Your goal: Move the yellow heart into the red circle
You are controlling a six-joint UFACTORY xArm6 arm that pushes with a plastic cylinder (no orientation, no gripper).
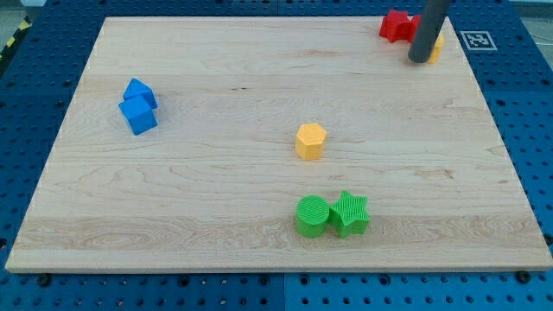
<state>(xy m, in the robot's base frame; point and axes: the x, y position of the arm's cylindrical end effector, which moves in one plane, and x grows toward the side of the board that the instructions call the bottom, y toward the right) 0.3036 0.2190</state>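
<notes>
My tip [420, 60] rests on the board at the view's top right corner. A yellow block [437, 48], mostly hidden behind the rod, peeks out just right of the tip; its shape cannot be made out. A red block [395, 26] sits just left of the rod and above the tip. A sliver of more red [416, 21] shows against the rod, and whether it is a second block cannot be told. The yellow block lies close to the red, with the rod covering the space between them.
A yellow hexagon [311, 140] sits near the board's middle. Two blue blocks [138, 107] touch at the view's left. A green circle [313, 215] and a green star [350, 213] touch near the bottom. The wooden board [216, 199] lies on a blue pegboard.
</notes>
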